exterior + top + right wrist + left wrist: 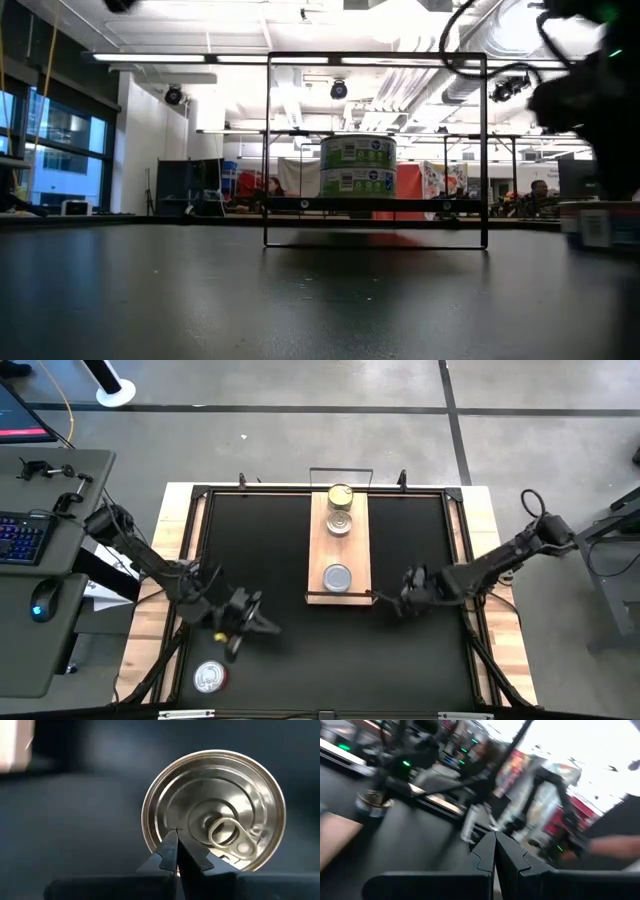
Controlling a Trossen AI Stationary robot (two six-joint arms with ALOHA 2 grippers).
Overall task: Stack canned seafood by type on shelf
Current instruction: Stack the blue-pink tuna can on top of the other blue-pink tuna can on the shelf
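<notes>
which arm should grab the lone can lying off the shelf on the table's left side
Left. The left gripper is on that side, close to the can. The right gripper is beyond the shelf, facing another tin.

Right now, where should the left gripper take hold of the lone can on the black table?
Come straight down on the can and pinch across its round side wall: it lies flat, lid up, nothing beside it. The left gripper, shut, must open first.

High cam looks straight down on the whole black bench [260,540]. Low cam sits at bench height, facing the room. Both share the long light-wood shelf [339,550]; wrist cams look close past their own fingers.
</notes>
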